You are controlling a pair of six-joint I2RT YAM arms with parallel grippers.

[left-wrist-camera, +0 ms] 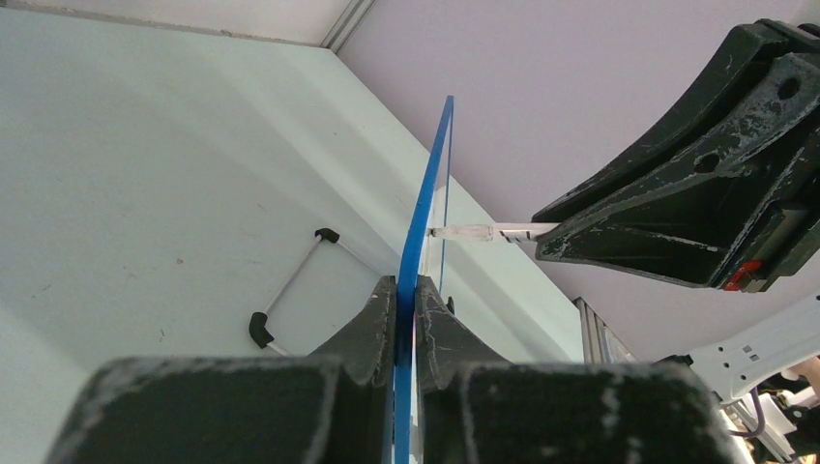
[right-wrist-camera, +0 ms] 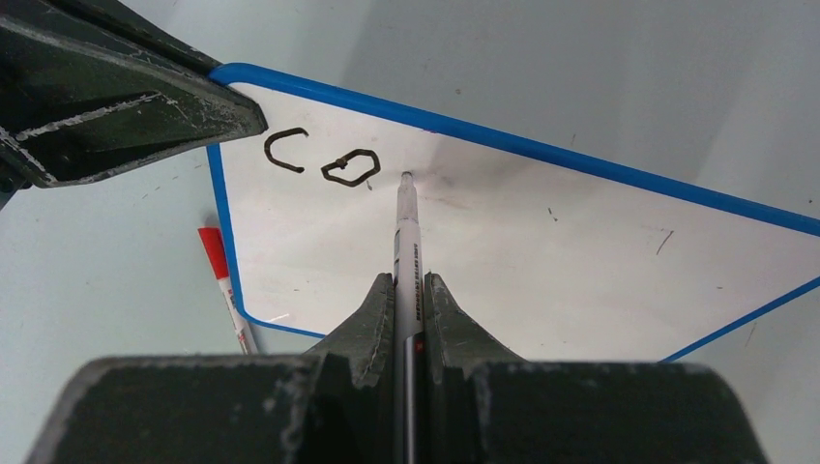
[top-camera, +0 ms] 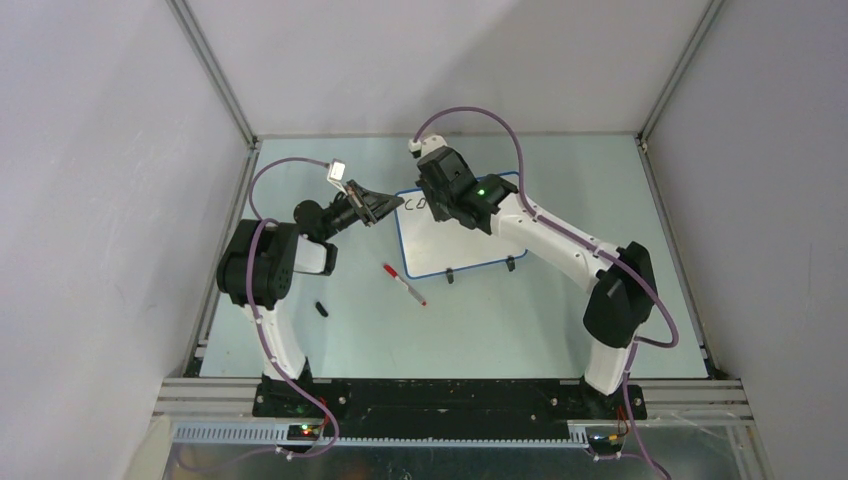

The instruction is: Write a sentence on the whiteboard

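Observation:
The whiteboard [top-camera: 470, 245] [right-wrist-camera: 541, 242] lies near the middle of the table, white with a thin blue rim. My left gripper [top-camera: 386, 205] [left-wrist-camera: 407, 295] is shut on its left blue edge [left-wrist-camera: 423, 208]. My right gripper [top-camera: 440, 200] [right-wrist-camera: 409, 285] is shut on a white marker [right-wrist-camera: 405, 242], which points down at the board. Of the sentence, only the black letters "c o" [right-wrist-camera: 321, 159] [top-camera: 414, 203] show, at the top left corner. The marker's tip is just right of the "o", at or very near the surface. In the left wrist view the marker [left-wrist-camera: 474, 232] juts from the right gripper's fingers [left-wrist-camera: 677, 222].
A red-capped marker [top-camera: 404, 284] [right-wrist-camera: 224, 285] lies on the table by the board's near left corner. A small black cap [top-camera: 321, 308] sits further left. The board's two black feet [top-camera: 449, 275] [top-camera: 511, 264] stick out at its near edge. Enclosure walls stand around the table.

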